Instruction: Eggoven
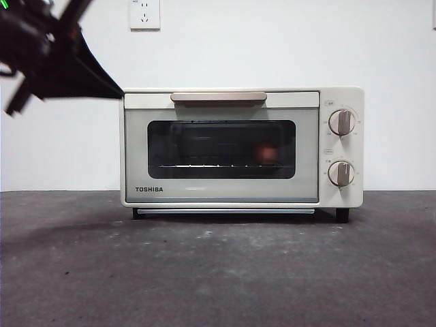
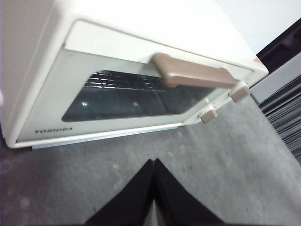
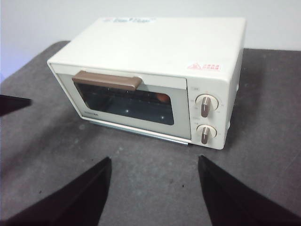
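Observation:
The cream TOSHIBA toaster oven stands mid-table with its door closed. Behind the glass window, the reddish-brown egg rests on the wire rack toward the right side; it also shows faintly as the egg in the right wrist view. My left gripper is shut with nothing in it and hangs in front of the oven, to the left of the tan handle. In the front view this left gripper is a dark shape by the oven's top left corner. My right gripper is open and empty, set back from the oven.
Two knobs sit on the oven's right panel. The dark grey table runs out in front of the oven. A white wall with a socket stands behind. In the left wrist view, dark equipment lies beyond the table edge.

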Controlling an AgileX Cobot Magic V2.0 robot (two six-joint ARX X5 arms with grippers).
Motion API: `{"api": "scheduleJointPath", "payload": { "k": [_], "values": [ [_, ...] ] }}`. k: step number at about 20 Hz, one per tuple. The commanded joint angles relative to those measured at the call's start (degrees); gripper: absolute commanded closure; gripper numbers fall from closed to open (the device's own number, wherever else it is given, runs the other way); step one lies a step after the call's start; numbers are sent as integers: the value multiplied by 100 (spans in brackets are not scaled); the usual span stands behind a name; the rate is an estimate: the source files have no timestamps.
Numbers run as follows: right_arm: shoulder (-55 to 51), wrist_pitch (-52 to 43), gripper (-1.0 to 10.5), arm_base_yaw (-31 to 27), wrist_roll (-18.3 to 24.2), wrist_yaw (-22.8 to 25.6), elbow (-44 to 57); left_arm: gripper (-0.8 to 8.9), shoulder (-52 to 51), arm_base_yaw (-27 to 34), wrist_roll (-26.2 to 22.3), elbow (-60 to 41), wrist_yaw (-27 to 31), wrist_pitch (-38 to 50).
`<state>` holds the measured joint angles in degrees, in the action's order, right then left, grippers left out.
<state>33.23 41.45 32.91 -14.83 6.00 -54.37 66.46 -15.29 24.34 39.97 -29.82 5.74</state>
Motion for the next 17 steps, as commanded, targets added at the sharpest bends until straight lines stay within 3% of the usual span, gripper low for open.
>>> {"api": "scheduleJointPath", "payload": {
  "k": [1,9,15,17],
  "values": [
    [140,-28,668,35,57,-2,7,806,-503,-136,-433,83,153,-531],
    [302,-284,723,35,57,-227,586,806,-2116,-450,-564,83,903,-1871],
    [299,-1102,949,39,55,-798,1327,806,-2997,-505,-798,83,1447,-2806],
    [297,-1526,942,50,57,-907,1602,806,-3204,-503,-964,83,1628,-3045]
  ]
}}
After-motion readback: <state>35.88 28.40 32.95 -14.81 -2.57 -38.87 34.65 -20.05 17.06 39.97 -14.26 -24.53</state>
